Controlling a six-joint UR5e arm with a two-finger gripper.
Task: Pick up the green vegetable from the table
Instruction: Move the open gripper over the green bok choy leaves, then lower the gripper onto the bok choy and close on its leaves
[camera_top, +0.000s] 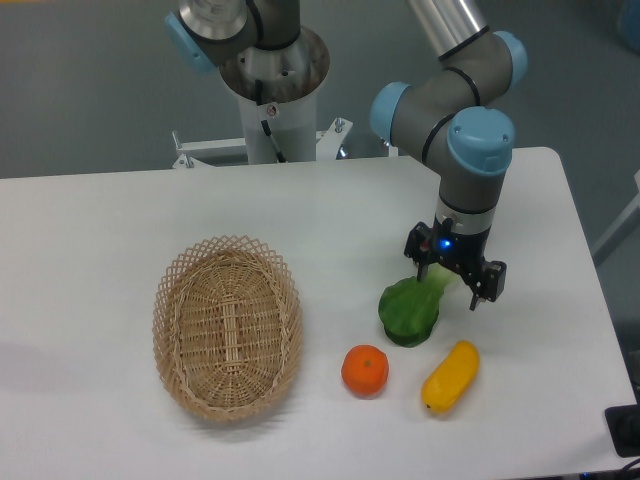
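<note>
My claw (450, 282) hangs slightly tilted over the pale stem end of the green vegetable (410, 310), its two fingers spread wide, one on each side of the stem and nothing clamped between them. I hold it this way because the stem is the narrow part: the broad dark leaf would be too wide and too soft to pinch well, while the stem fits between open fingers. Whether the fingertips already touch the counter (120, 220) I cannot tell from this one view.

The green vegetable lies flat on the counter, toward the right edge and somewhat nearer the front edge than the back, its leaf pointing to the front-left and its stem running up under my claw. It is not yet lifted.

Just in front of it sit the orange (365, 370) and the yellow vegetable (451, 376), both near the front edge, close to the leaf but apart from it. That crowding is a reason to come from above and from the stem side, so my fingers do not knock them. The wicker basket (228, 325) stands well apart toward the left.

In my judgement the next step is to go down, close on the stem and rise; the risk is the smooth stem slipping out as the leaf's weight tips it.
</note>
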